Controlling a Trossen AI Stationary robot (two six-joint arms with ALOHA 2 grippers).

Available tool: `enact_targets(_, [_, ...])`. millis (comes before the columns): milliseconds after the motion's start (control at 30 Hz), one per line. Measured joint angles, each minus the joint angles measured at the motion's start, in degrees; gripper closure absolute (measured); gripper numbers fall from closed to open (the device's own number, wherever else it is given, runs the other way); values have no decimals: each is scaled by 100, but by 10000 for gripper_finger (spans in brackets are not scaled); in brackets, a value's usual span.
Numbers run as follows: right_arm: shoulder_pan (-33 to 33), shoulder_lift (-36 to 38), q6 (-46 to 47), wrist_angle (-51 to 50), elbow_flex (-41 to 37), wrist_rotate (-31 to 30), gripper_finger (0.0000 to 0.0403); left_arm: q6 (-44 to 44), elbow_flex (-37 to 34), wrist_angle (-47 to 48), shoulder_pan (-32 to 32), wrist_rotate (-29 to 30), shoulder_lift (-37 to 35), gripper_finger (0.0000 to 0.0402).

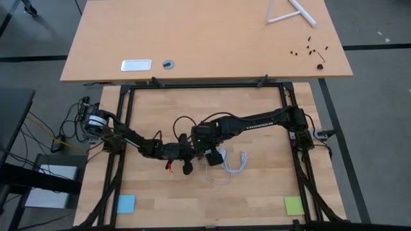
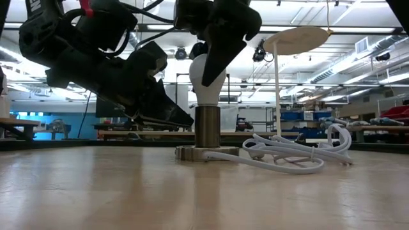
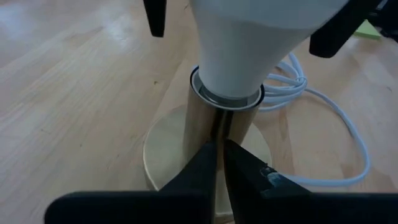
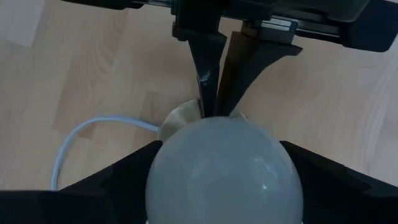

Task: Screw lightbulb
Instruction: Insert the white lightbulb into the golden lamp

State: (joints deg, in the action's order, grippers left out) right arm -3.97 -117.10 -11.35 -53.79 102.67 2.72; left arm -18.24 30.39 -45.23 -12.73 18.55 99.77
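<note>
The white frosted lightbulb (image 2: pixel 206 80) stands upright with its base in the silvery socket (image 2: pixel 207 126), a metal tube on a round disc foot (image 2: pixel 192 153) that rests on the wooden table. My right gripper (image 2: pixel 214 64) comes from above and is shut on the bulb (image 4: pixel 224 168). My left gripper (image 3: pixel 217 152) is shut, low beside the socket's tube (image 3: pixel 217 124) on its left side, and also shows in the low view (image 2: pixel 187 121). The socket's white cable (image 2: pixel 287 153) lies in loops on the table to the right. My left gripper has its shut fingertips (image 3: pixel 208 155) against the side of the socket's tube (image 3: pixel 219 127), about halfway up. It comes slanting down from the table's left. The socket stands upright on its disc foot. My right gripper pinches the bulb's round glass (image 4: pixel 168 168) between its two fingers (image 4: pixel 124 177), one on each side. The fingers point down from above. The bulb is upright, with its narrow lower end (image 3: pixel 227 93) inside the socket's mouth.
The cable loops (image 1: pixel 232 163) lie just right of the socket. A blue note (image 1: pixel 126 204) and a green note (image 1: pixel 294 205) lie at the near corners. A second table (image 1: pixel 205 38) beyond the far edge holds a white frame and small dark parts.
</note>
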Motion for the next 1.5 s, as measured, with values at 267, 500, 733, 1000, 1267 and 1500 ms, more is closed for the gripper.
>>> enact_targets(267, [7,0,0,-50,0,-9,89,-2,0,2,0,0,0,367])
enact_targets(500, [7,0,-20,-48,0,-11,92,-4,0,7,-2,0,0,367])
enact_targets(733, [7,0,-46,-47,0,-11,77,-22,0,11,-2,0,0,367])
enact_targets(1000, [-2,0,-139,-51,0,-89,59,-24,-1,13,-2,-26,0,367])
enact_targets(1267, [-54,0,-288,-213,47,-329,51,-26,-2,15,-2,-33,0,367])
enact_targets(1500, [-155,6,-433,-345,332,-328,50,-26,-2,13,-2,-42,0,367])
